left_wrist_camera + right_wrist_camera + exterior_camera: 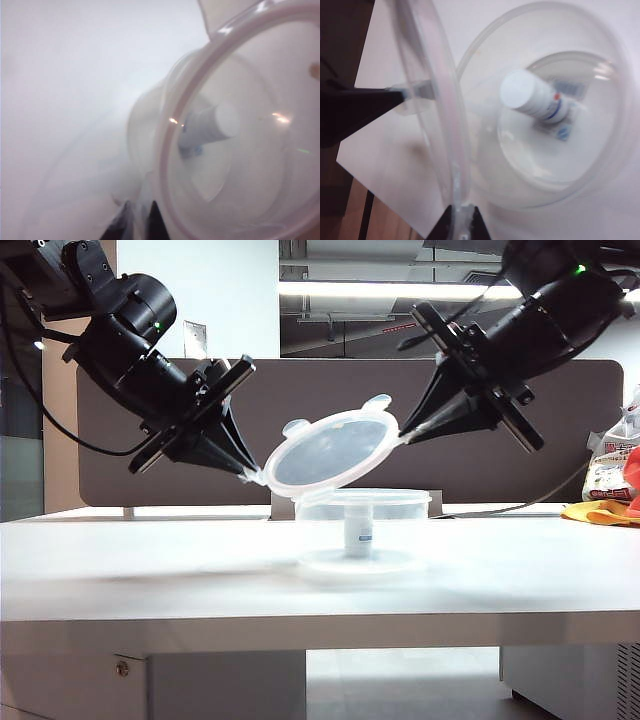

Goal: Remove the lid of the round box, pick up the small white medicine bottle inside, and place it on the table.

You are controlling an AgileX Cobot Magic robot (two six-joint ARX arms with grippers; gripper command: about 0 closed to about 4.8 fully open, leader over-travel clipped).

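White table [150,560] bears round box [365,508]; left claw [250,476], right claw [404,435] pinching lid [330,450].

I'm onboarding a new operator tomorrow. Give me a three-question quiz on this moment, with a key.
1. True or false: the lid lies flat and sealed on the round box.
2. Which holds the lid? A) left gripper only B) right gripper only C) both, at opposite edges
3. Fill in: the small white medicine bottle stands ____ the box.

Key
1. False: it is tilted, raised off the rim.
2. C; both grippers are shut on its tabs.
3. Inside, upright, not yet on the table.
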